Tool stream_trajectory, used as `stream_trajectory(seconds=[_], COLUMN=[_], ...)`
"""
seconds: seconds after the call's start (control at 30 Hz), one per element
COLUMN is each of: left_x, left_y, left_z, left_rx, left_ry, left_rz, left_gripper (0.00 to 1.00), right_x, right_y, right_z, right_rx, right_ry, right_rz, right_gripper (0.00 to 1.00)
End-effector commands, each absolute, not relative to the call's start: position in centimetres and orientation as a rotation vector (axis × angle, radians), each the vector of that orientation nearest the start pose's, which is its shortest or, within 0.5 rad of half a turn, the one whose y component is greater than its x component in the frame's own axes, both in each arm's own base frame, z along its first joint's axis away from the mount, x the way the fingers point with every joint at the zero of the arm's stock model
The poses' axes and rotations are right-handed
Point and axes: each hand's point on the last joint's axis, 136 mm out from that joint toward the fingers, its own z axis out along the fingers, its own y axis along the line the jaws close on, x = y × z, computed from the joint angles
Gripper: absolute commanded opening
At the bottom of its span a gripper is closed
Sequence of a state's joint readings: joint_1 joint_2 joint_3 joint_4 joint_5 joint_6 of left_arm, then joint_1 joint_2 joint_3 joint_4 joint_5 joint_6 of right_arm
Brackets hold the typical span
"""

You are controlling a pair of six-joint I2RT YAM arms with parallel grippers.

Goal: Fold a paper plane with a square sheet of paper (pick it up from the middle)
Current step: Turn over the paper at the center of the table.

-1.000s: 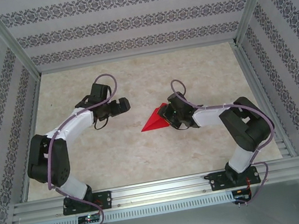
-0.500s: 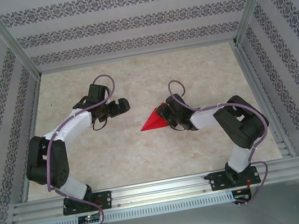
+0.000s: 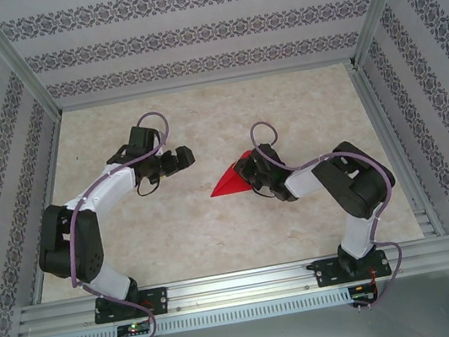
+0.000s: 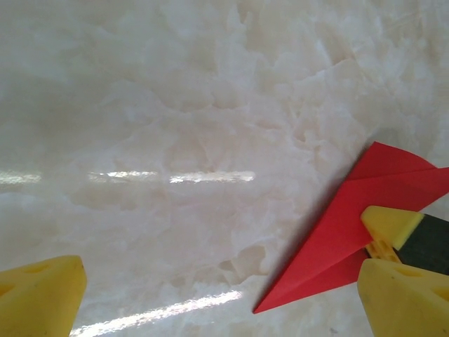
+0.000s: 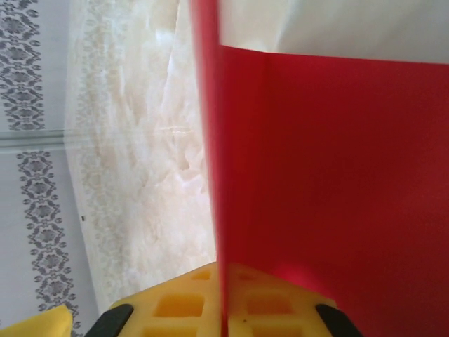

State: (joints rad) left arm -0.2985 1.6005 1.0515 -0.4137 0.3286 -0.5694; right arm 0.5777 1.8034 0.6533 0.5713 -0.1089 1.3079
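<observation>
The red sheet of paper is folded into a pointed paper plane [image 3: 230, 183] and lies mid-table, its tip pointing near-left. My right gripper [image 3: 254, 180] is shut on its right end. In the right wrist view the red paper [image 5: 330, 161] stands on edge, pinched between the yellow pads [image 5: 175, 305] at my right gripper [image 5: 226, 312]. My left gripper [image 3: 185, 157] hangs open to the plane's left, apart from it. In the left wrist view the plane [image 4: 344, 232] lies at the right, and my left gripper [image 4: 221, 302] has bare table between its jaws.
The marble-patterned tabletop [image 3: 200, 121] is walled by patterned panels and an aluminium frame [image 3: 364, 22]. A metal rail [image 3: 243, 285] carrying both arm bases runs along the near edge. Free table lies behind and in front of the plane.
My right gripper's jaws have closed onto the red paper, and its arm has folded in slightly to the left. The left arm has barely moved.
</observation>
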Motion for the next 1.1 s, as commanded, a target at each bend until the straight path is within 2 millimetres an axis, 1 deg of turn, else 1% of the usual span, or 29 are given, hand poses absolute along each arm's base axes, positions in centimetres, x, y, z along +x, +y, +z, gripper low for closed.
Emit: stream_trajectory(seconds=[0.0, 0.13, 0.2, 0.3, 0.37, 0.5, 0.6, 0.7, 0.83, 1.0, 1.07], left_x=[37.3, 37.0, 36.7, 36.1, 35.7, 35.1, 34.8, 34.4, 34.2, 34.0, 34.0], left_y=[-18.6, -20.5, -21.4, -22.7, -23.3, -24.2, -25.1, -25.7, -26.2, -26.9, -27.0], left_z=[11.8, 13.5, 14.5, 16.1, 16.8, 17.6, 18.7, 19.8, 20.8, 21.9, 22.2], left_rx=[-0.213, -0.152, -0.133, -0.098, -0.088, -0.035, 0.007, 0.051, 0.082, 0.127, 0.137], left_ry=[2.566, 2.511, 2.486, 2.407, 2.365, 2.330, 2.274, 2.224, 2.183, 2.145, 2.137], left_rz=[-0.927, -1.112, -1.209, -1.384, -1.473, -1.568, -1.650, -1.699, -1.735, -1.773, -1.779], left_gripper=[1.00, 1.00, 1.00, 1.00, 1.00, 1.00, 1.00, 0.97, 0.86, 0.65, 0.60], right_x=[36.7, 37.5, 37.8, 37.7, 37.6, 37.3, 37.1, 37.0, 36.8, 36.7, 36.7], right_y=[25.5, 26.2, 26.7, 27.6, 27.9, 28.6, 29.1, 29.4, 29.9, 30.6, 30.8], right_z=[6.7, 11.0, 13.5, 16.4, 17.9, 20.5, 21.3, 21.7, 22.1, 21.7, 21.5], right_rx=[0.693, 0.511, 0.417, 0.269, 0.206, 0.116, 0.083, 0.072, 0.048, 0.037, 0.036], right_ry=[2.173, 2.104, 2.063, 2.033, 2.015, 1.971, 1.962, 1.943, 1.919, 1.925, 1.931], right_rz=[1.222, 1.373, 1.466, 1.590, 1.638, 1.723, 1.757, 1.803, 1.864, 1.894, 1.898], right_gripper=[0.05, 0.04, 0.04, 0.05, 0.05, 0.06, 0.07, 0.08, 0.08, 0.08, 0.08])
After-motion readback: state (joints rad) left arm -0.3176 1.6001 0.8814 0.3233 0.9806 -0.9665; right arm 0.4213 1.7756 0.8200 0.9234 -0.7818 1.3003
